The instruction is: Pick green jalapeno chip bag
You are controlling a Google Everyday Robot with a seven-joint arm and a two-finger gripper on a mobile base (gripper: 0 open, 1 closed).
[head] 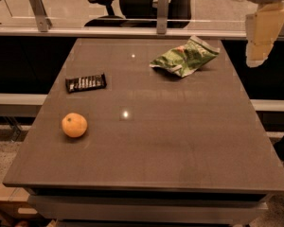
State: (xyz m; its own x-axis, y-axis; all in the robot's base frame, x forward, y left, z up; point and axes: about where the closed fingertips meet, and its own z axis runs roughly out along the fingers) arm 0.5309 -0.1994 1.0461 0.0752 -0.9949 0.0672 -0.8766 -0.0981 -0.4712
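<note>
The green jalapeno chip bag is a crumpled shiny green foil bag with white edges. It lies on the far right part of the dark table. My gripper hangs with its pale tips pointing down at the upper right. It is just beyond the table's right edge, to the right of the bag and above table height. It holds nothing that I can see.
A flat black candy bar wrapper lies at the left of the table. An orange sits at the near left. A glass barrier with metal posts runs behind the table, with an office chair beyond it.
</note>
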